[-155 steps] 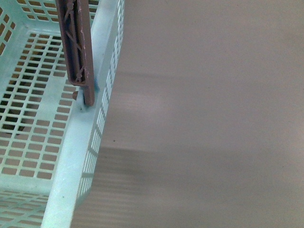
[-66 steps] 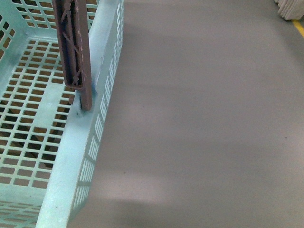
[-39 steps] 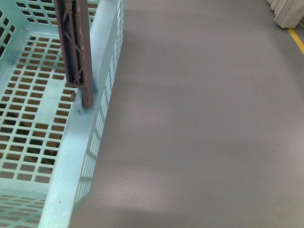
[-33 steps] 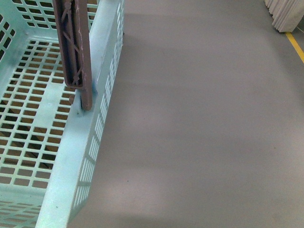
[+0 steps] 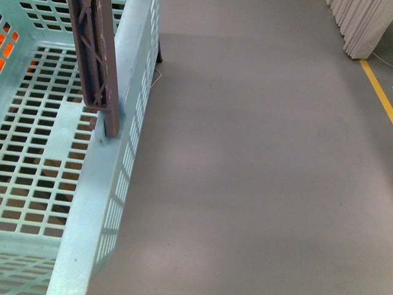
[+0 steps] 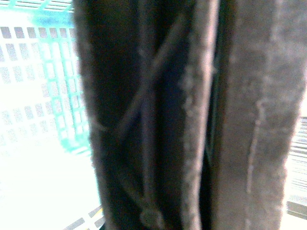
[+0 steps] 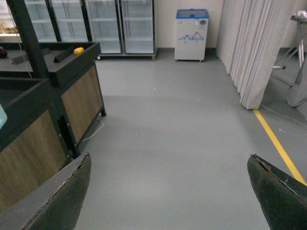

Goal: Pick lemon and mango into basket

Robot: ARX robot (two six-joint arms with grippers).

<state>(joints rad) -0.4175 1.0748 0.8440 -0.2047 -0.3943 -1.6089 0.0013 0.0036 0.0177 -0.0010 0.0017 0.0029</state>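
Since the earlier frame the front view has swung: more far floor shows, the yellow line (image 5: 377, 86) and white curtain (image 5: 359, 24) sit further into frame, and an orange patch (image 5: 8, 43) now shows through the basket's far slots.

Front view: neither gripper is visible. The basket (image 5: 98, 184) is carried above the grey floor (image 5: 258, 172), and the slotted bottom that shows is bare. Its brown handle (image 5: 95, 61) stands upright, pivoted on the near rim. What the orange patch is cannot be determined.

Left wrist view: badly blurred. The handle (image 6: 153, 120) fills most of the frame, directly in front of the camera, with the basket (image 6: 62, 96) wall behind it, washed out. No fingers can be made out, so whether the left gripper is clamped on the handle cannot be told.

Right wrist view: the right gripper (image 7: 169, 158) is spread wide, its two dark fingers (image 7: 62, 201) well apart and nothing between them. Ahead of it lies the floor (image 7: 168, 120). Beyond one finger stands a dark counter (image 7: 76, 96) with wood panels; on its top rests a small yellow item (image 7: 78, 50), possibly fruit but too small to identify. Beyond the other finger run the yellow line (image 7: 278, 143) and the curtain (image 7: 254, 48). Far ahead stand glass-door fridges (image 7: 120, 24) and a white chest freezer (image 7: 192, 33).
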